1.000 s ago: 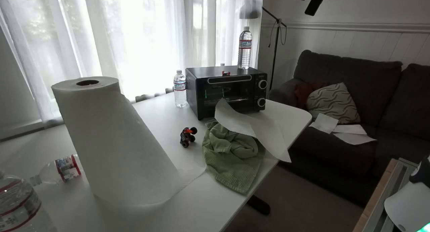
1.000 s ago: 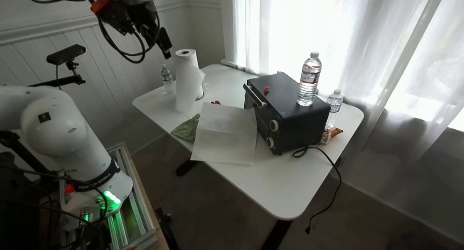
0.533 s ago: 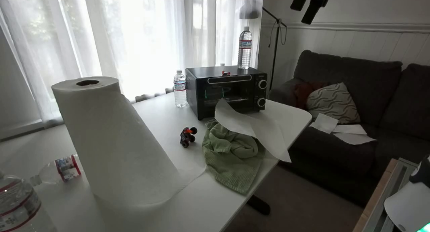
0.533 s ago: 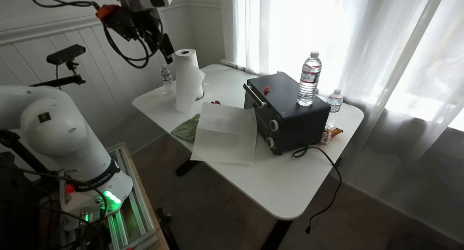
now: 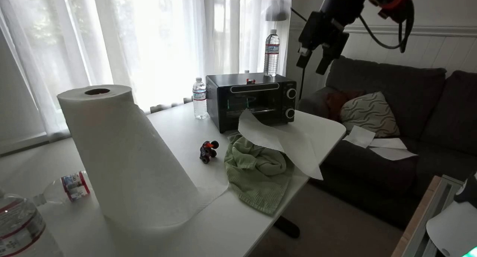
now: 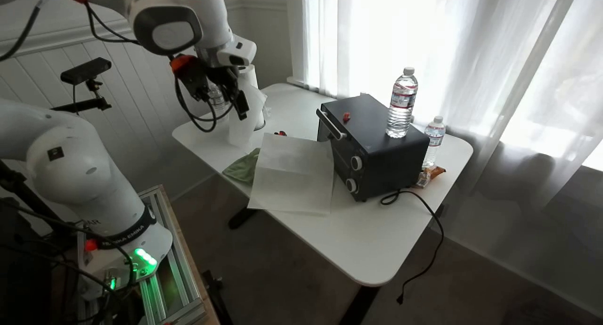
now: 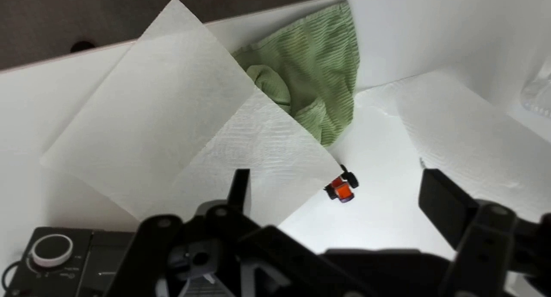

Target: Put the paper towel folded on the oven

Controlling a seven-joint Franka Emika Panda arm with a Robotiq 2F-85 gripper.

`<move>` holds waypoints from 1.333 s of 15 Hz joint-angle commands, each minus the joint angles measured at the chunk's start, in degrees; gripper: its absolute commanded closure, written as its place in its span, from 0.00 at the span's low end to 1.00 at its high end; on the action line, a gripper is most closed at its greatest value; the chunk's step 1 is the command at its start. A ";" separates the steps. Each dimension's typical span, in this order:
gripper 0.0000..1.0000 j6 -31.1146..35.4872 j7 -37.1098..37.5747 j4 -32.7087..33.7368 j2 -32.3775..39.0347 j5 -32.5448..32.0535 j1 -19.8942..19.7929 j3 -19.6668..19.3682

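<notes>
My claw [image 5: 313, 64] hangs in midair, released, its fingers [image 7: 447, 206] spread well apart. Going left to right through my wrist view, I get the oven [image 7: 77, 262] first, at the claw's lower left, one dial [image 7: 51, 250] showing. In both exterior views a water bottle [image 6: 402, 103] stands on top of it, with a small red toy [image 6: 346, 117] sitting apart from that bottle. Next comes the paper towel [image 7: 193, 129], ahead and left of the claw: a spread-out sheet with a line across it, draped over the table [image 7: 379, 219] and part of a green cloth [image 7: 318, 64], one corner poking past the table edge. The cloth shows straight ahead of the claw. In the gap between the fingers I see a toy truck [image 7: 343, 190], overlapped by another corner of the sheet from this angle. To the right of the claw, paper [image 7: 469, 129] from an upright roll [image 5: 126, 156] spreads across the table, and beyond it I catch part of a clear bottle [image 7: 539, 97]
</notes>
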 commanded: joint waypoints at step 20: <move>0.00 18.97 0.39 8.85 38.03 19.97 -4.97 0.59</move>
